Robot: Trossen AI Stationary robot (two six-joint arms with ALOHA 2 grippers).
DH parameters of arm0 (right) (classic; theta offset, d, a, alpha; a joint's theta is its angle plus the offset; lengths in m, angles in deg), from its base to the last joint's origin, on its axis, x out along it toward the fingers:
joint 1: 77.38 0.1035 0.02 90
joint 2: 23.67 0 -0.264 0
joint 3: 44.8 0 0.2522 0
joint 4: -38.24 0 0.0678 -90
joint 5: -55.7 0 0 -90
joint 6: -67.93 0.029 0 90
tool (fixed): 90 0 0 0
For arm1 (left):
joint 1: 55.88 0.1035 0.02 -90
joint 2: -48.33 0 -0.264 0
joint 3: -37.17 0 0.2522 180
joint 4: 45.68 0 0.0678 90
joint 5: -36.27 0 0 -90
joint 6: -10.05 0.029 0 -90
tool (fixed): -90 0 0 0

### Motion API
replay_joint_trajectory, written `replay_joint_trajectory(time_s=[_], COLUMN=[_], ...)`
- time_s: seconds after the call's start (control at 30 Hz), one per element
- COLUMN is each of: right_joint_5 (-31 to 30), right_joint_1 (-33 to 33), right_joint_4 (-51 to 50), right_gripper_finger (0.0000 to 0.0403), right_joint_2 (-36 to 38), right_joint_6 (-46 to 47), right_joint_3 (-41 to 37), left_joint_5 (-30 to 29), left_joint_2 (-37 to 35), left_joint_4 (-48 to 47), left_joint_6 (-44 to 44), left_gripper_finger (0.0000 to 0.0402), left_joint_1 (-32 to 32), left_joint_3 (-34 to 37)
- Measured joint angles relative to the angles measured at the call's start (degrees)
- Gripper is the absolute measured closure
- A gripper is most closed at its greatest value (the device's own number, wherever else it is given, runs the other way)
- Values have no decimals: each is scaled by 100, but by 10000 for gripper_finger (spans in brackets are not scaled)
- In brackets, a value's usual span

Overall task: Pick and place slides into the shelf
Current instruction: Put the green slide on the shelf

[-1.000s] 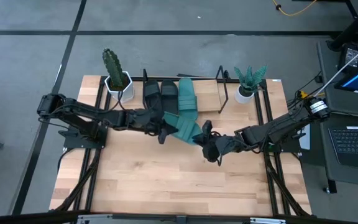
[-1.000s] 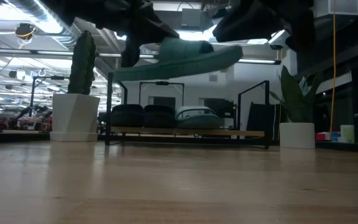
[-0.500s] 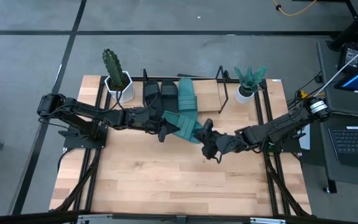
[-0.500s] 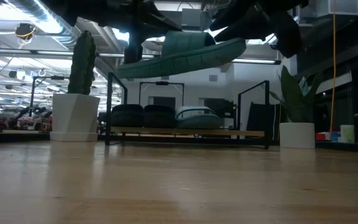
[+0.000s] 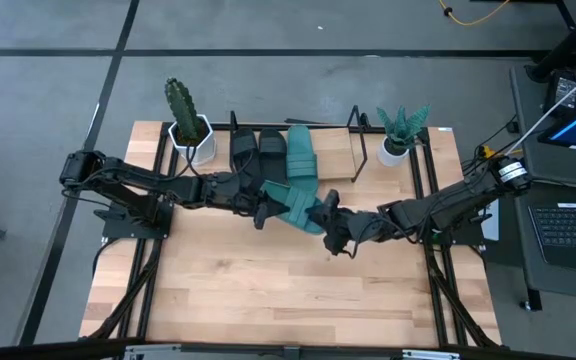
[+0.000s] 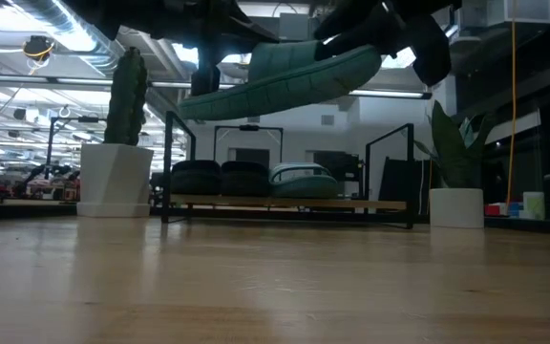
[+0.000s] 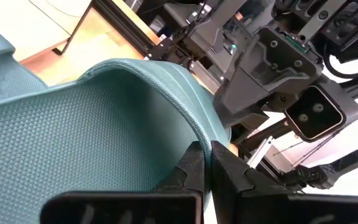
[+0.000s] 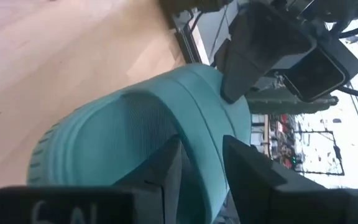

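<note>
Teal slide (image 5: pixel 298 205) held in air at frame centre, above table (image 5: pixel 268 290). Left gripper (image 5: pixel 265 208) pinching its edge, jaws pressed on it. Right gripper (image 5: pixel 330 222) at opposite end, fingers (image 8: pixel 166 165) straddling strap, spread. Shelf (image 5: pixel 343 150) upper centre holds three slides.

Overhead view: evenly lit, soft and diffuse, with only faint shadows under the arms on the table (image 5: pixel 268 290). Low view: backlit by bright ceiling strip lights (image 6: pixel 55 59) in the room behind; arms and the teal slide (image 6: pixel 280 81) appeared dark against them, and the near tabletop was blurred, with a pale sheen. Wrist views: close surfaces soft, windows overexposed to white glare.
</note>
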Motion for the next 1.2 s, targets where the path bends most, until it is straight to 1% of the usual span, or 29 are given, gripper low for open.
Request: replay_joint_trajectory(time_s=[0.07, 0.27, 0.4, 0.53, 0.7, 0.97, 1.1, 1.2], right_joint_5=[137, 187, 416, 432, 436, 425, 424, 420], right_joint_1=[-74, -247, -266, -265, -265, -207, -206, -206], right_joint_4=[23, 24, 30, 17, -35, -169, -185, -198], right_gripper_finger=[284, 284, 287, 307, 336, 362, 389, 393], right_joint_2=[-2, -48, -84, -85, -85, -85, -85, -85], right_joint_6=[-5, 47, 56, 95, 387, 515, 515, 529], right_joint_3=[0, -2, -2, -2, -2, 0, 2, 2], left_joint_5=[-1, -32, -3, 3, 1, -1, -3, -53], left_joint_2=[0, -2, -2, -2, -2, -2, -2, -2], left_joint_4=[0, -2, -15, -17, -20, -20, -20, -20], left_joint_6=[0, 4, 51, 60, 62, 93, 103, 106], left_gripper_finger=[400, 400, 400, 400, 400, 399, 373, 350], left_joint_1=[-3, -35, -36, -40, -38, -38, -38, -35], left_joint_3=[-1, -3, -3, -3, -3, -3, -3, -3])
